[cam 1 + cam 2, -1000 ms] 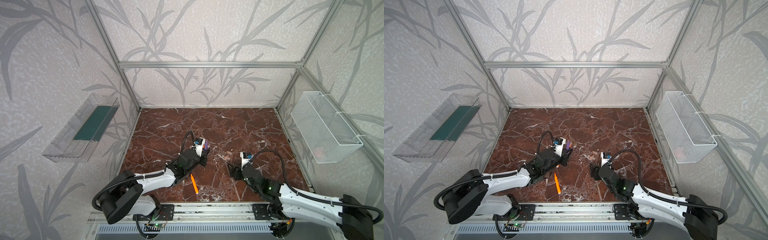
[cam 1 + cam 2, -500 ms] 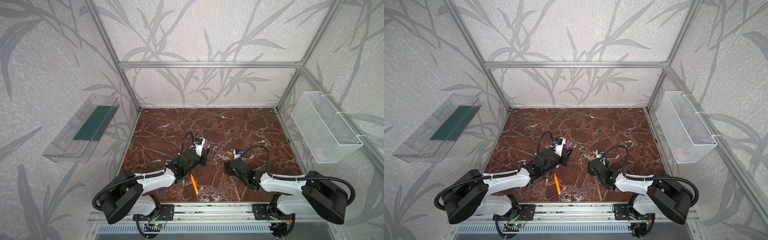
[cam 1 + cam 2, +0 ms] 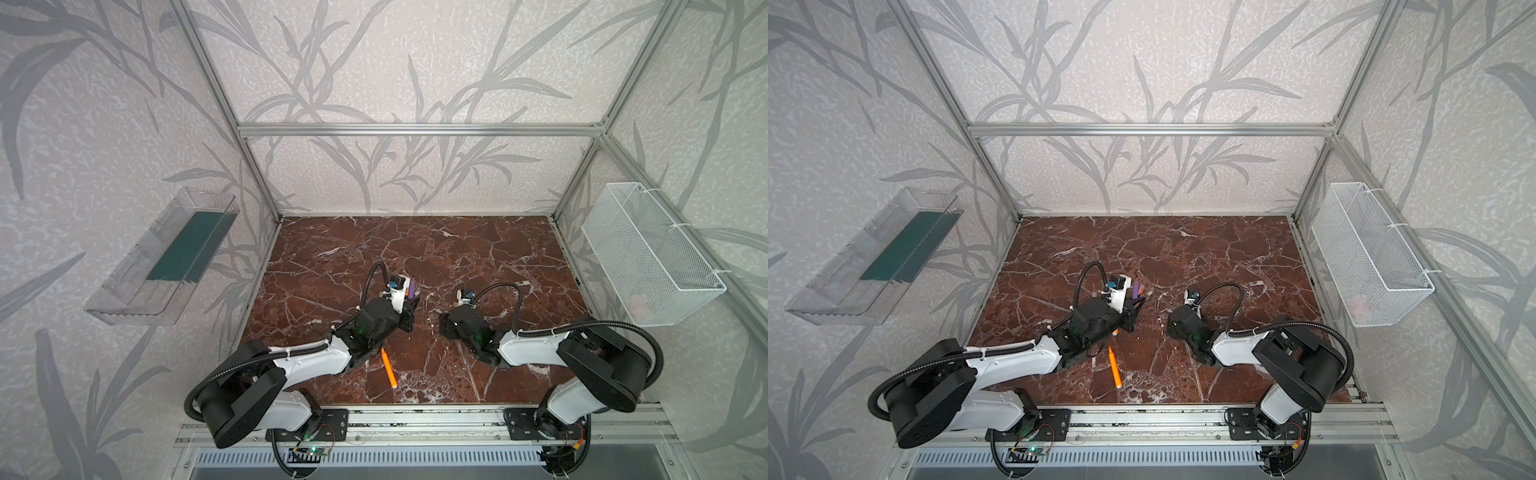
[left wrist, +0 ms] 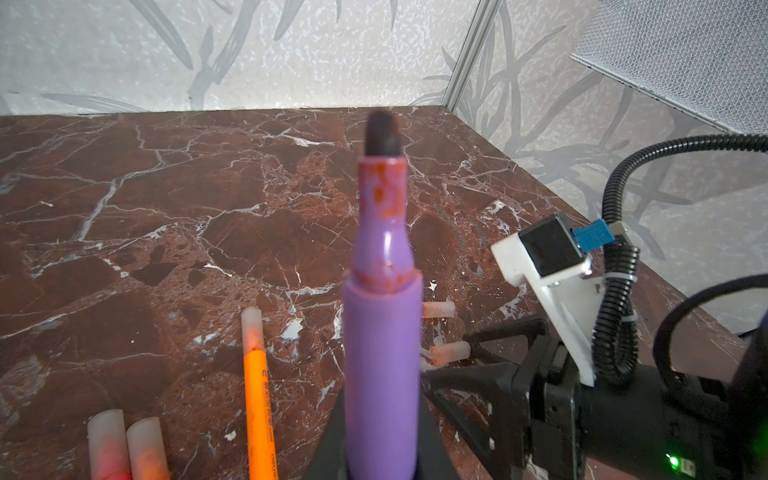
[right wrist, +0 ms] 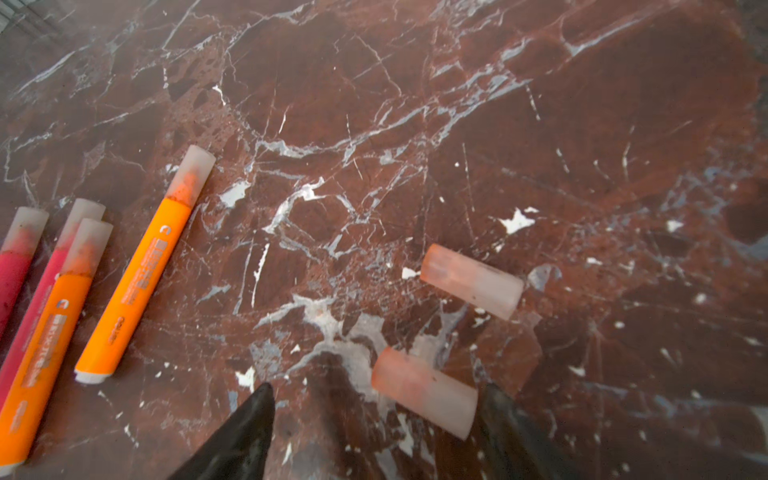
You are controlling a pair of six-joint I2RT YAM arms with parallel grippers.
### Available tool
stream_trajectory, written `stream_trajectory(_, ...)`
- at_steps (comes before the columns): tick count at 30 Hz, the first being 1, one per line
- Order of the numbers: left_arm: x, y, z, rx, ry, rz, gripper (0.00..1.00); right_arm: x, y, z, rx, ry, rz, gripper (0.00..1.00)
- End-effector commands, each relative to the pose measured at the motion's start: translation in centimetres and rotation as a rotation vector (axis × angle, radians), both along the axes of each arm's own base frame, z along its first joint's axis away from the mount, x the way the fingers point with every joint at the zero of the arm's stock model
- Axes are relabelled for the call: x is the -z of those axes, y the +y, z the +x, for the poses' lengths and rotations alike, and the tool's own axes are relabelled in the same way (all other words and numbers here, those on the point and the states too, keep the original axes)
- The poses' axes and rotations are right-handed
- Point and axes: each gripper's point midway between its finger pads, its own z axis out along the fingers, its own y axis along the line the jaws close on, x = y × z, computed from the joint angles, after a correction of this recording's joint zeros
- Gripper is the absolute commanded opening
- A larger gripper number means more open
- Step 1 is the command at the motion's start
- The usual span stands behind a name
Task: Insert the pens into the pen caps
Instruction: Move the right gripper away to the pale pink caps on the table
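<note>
Pens counted with certainty: five. Purple pen (image 4: 380, 340), one, uncapped, with a dark tip and orange-red smears on its neck, is clamped in the left gripper (image 3: 409, 312). Its tip points away from the jaws, and it is held off the marble table (image 3: 457, 257) near the table's middle. Capped pens lying flat and close together on the table number four: an orange pen (image 5: 139, 274), a second orange pen (image 5: 45, 336), a pink-red pen (image 5: 14, 266) and a second pink-red pen (image 5: 39, 286). Both top views show a lone orange pen (image 3: 388, 368) beside the left forearm, white end toward the front rail. I cannot tell whether it is one of those four. Loose caps number two, both pale pink and translucent, lying on their sides near each other. The near cap (image 5: 424, 392) lies between the spread jaws of the right gripper (image 5: 378, 390), which grips nothing; contact with either finger cannot be judged. The far cap (image 5: 471, 280) lies just beyond, outside the jaws. Surroundings: a white mesh basket (image 3: 648, 266) on the right wall and a clear plastic tray (image 3: 166, 262) on the left wall. Obstructions: the left arm covers most of the capped group in both top views, where the loose caps are also largely hidden by the right gripper. The purple pen blocks the centre of the left wrist view.
</note>
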Motion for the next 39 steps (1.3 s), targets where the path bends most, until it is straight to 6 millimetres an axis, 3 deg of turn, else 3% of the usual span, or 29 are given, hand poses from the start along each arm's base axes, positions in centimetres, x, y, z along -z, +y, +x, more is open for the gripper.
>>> stream_trajectory(1,-0.5,0.3,-0.2,-0.009,-0.016,-0.016,0.0,0.1,-0.2,0.9,0.031,-0.009,-0.002,0.77)
stream_trajectory(11,-0.4,0.2,0.0,-0.009,-0.017,-0.013,0.0,-0.9,3.1,3.1,-0.045,-0.009,-0.017,0.76)
stream_trajectory(24,-0.6,0.3,-0.1,-0.008,-0.022,-0.017,0.0,-0.2,7.6,5.2,-0.174,0.037,-0.045,0.71)
stream_trajectory(31,-0.6,0.5,-0.3,-0.006,-0.022,-0.018,0.0,-1.5,6.6,5.2,-0.16,0.014,-0.097,0.71)
stream_trajectory(39,-1.0,0.9,-0.5,-0.015,-0.034,-0.029,0.0,-1.7,5.3,3.6,-0.145,0.023,-0.166,0.68)
